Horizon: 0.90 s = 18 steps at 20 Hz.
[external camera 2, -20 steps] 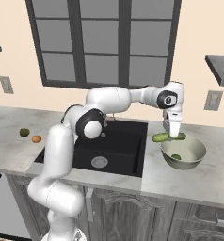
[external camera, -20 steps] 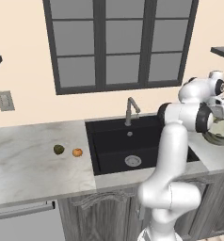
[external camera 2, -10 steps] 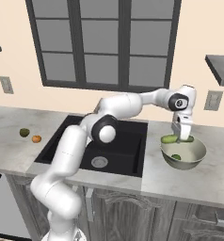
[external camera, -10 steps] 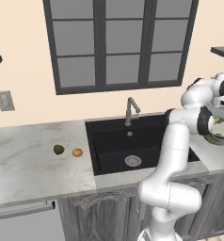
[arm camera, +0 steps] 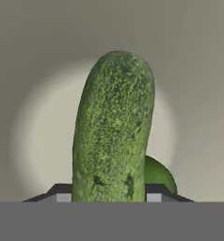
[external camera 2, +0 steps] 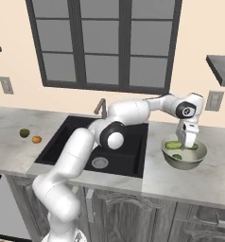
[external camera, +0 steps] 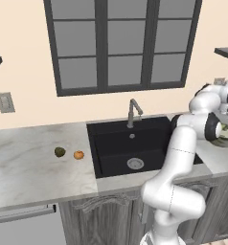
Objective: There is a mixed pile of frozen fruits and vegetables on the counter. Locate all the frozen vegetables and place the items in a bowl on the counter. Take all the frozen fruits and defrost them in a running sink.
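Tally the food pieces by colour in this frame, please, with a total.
Long green cucumber, held over the bowl: 1
Small dark green piece, in the bowl: 1
Olive-brown ball, on the counter: 1
Orange ball, on the counter: 1
Total: 4

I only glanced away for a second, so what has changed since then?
The gripper carried the cucumber rightward and down over the bowl, and keeps it clamped. The small green piece in the bowl and the two balls left of the sink stayed put.
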Motion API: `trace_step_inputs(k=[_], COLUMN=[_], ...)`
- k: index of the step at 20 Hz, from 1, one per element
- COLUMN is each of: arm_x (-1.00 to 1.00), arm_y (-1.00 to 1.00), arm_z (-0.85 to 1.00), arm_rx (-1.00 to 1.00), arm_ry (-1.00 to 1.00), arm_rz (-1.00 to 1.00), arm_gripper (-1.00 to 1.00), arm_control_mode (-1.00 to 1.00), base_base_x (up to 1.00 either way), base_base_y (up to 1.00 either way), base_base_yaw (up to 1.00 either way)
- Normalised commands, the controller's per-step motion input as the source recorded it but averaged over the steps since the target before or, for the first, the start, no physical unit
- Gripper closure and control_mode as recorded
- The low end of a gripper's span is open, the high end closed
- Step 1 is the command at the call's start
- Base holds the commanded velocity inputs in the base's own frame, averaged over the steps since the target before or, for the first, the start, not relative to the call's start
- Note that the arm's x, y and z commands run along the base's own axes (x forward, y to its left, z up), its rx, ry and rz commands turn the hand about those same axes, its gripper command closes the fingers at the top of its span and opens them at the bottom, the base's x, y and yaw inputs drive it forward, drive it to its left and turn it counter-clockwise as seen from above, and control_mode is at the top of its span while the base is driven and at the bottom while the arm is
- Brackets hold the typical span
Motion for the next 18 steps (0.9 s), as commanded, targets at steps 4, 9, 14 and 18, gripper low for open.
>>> trace_step_inputs(k=[4, 9, 14, 18], arm_x=[0.10, 0.01, -0.07, -0.10], arm_y=[-0.13, -0.13, -0.05, 0.04], arm_z=[-0.19, -0.14, -0.03, 0.04], arm_rx=[-0.01, 0.00, 0.02, 0.00], arm_ry=[-0.07, -0.03, -0.01, -0.01], arm_rz=[0.00, 0.00, -0.02, -0.05], arm_gripper=[1.00, -1.00, -1.00, -1.00], arm_control_mode=[-1.00, -1.00, -1.00, -1.00], base_base_x=[0.00, 0.00, 0.00, 0.00], base_base_y=[0.00, 0.00, 0.00, 0.00], base_base_yaw=[0.00, 0.00, 0.00, 0.00])
